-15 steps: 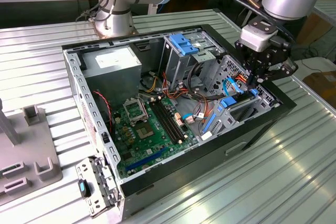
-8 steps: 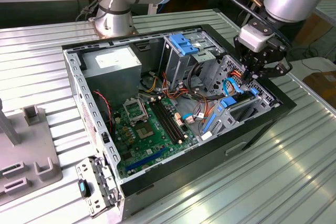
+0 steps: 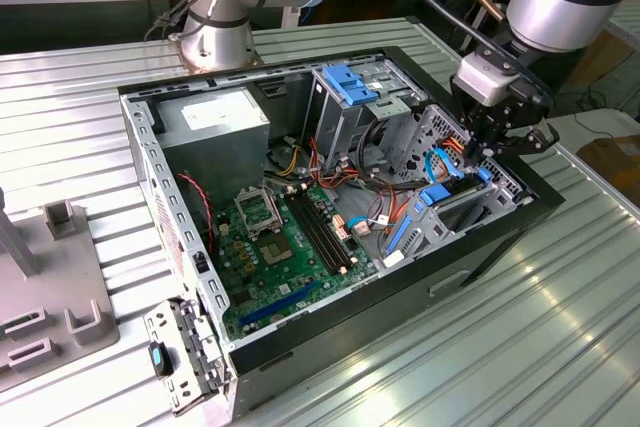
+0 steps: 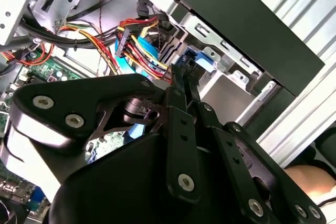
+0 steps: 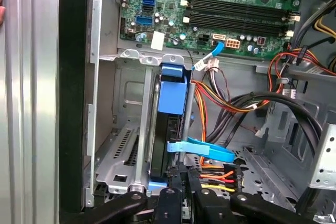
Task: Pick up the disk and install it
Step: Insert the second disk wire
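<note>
Disk (image 5: 167,129) standing on edge in the case's drive bay (image 5: 128,145), gripper (image 5: 181,195) directly at its end, finger state unclear

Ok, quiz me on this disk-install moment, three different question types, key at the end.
1. Fill in: the flat circuit board on the floor of the open black computer case is ____ in colour.
2. The grey metal disk with its light-blue plastic bracket is: A) lying flat outside the case; B) standing on edge in the grey metal drive bay; C) flat on the circuit board.
3. True or false: the black gripper is at the case's end on the exterior view's left.

Key: 1 green; 2 B; 3 false, it is over the drive bay at the exterior view's right.
</note>
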Action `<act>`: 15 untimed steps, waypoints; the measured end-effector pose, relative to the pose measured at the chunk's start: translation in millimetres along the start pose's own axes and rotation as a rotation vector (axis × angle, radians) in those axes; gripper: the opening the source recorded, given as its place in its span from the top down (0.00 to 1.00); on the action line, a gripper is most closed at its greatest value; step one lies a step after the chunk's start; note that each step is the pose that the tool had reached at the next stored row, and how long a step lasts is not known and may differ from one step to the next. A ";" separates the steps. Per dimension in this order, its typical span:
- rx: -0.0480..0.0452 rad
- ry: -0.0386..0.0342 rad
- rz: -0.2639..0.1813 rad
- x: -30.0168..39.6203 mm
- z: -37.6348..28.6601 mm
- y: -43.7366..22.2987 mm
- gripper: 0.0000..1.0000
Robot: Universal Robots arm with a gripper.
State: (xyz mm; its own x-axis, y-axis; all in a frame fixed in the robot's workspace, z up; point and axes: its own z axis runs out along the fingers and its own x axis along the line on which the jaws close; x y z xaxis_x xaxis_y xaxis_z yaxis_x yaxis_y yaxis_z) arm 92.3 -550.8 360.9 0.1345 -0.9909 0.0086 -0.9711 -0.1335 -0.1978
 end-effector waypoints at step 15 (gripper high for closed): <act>-0.0054 0.0088 0.047 4.6 4.6 1.5 0.84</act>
State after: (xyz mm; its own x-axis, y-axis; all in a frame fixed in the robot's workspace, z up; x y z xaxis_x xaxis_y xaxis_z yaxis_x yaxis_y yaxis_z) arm 92.4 -555.5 356.2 0.0874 -0.9961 0.0081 -0.9773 -0.0873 -0.1929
